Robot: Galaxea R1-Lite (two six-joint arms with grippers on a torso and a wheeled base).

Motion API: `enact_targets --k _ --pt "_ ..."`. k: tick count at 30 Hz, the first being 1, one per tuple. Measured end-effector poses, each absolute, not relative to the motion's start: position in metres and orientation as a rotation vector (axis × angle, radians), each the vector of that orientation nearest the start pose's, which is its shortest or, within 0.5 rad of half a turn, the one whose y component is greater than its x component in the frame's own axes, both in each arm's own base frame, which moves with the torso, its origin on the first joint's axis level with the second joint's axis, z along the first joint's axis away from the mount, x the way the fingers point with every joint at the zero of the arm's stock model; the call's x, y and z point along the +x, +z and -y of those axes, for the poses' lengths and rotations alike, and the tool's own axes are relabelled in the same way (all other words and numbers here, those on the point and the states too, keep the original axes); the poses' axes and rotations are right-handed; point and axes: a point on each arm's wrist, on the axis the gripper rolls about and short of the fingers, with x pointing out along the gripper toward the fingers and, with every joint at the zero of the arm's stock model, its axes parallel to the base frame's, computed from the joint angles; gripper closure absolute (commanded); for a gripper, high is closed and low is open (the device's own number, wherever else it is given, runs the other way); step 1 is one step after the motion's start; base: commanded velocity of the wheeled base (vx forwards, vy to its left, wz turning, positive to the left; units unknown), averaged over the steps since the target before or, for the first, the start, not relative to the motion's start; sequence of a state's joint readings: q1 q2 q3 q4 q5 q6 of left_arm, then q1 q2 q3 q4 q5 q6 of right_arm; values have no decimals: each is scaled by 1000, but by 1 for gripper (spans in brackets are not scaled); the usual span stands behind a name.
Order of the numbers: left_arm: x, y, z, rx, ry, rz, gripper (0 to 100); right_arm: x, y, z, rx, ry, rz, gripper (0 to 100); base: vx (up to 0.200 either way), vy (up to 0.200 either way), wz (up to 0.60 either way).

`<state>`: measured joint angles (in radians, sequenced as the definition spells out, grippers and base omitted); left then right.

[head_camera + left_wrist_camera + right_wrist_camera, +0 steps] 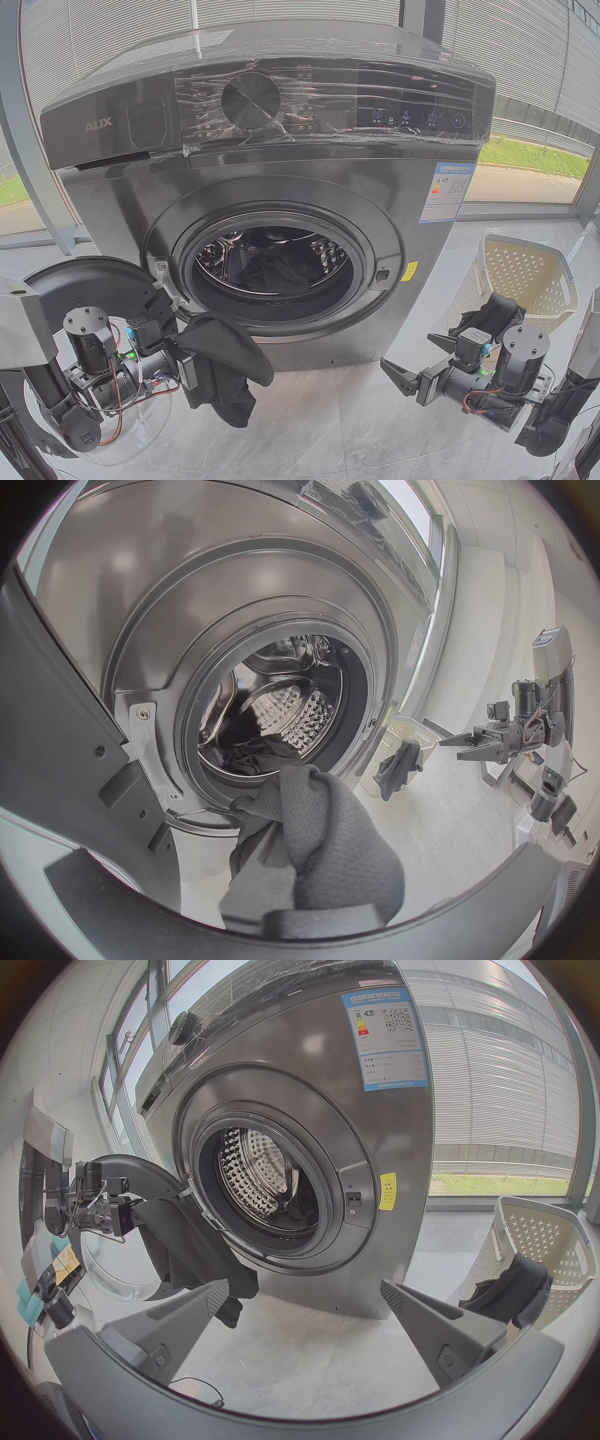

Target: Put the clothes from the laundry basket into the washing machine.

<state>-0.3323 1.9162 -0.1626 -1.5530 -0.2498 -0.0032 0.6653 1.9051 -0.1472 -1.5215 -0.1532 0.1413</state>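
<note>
My left gripper (187, 369) is shut on a dark garment (225, 362) that hangs below and left of the washing machine's open drum (275, 265). The same garment (319, 849) bunches before the drum mouth (275, 711) in the left wrist view. More dark clothes (275, 272) lie inside the drum. A cream laundry basket (531, 275) stands at the right of the machine with a dark cloth (494, 315) draped over its rim. My right gripper (412, 362) is open and holds nothing, in front of the basket; its fingers (187, 1316) spread wide in the right wrist view.
The machine's round door (87, 294) is swung open to the left, just behind my left arm. Light tiled floor (325, 419) lies in front of the machine. Glass walls stand behind the machine and the basket.
</note>
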Motion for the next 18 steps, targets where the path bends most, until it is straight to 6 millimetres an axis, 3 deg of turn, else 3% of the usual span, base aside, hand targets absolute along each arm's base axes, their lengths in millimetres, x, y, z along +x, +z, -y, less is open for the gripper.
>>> enact_targets --k 9,12,18 --pt "228 75 86 10 -586 -209 100 191 73 -145 41 493 -258 0 0 0 0" --pt "228 75 86 9 -585 -210 100 191 73 -145 41 493 -257 0 200 0 0" --pt "228 75 87 10 -589 -209 100 191 73 -145 41 493 -258 0 0 0 0"
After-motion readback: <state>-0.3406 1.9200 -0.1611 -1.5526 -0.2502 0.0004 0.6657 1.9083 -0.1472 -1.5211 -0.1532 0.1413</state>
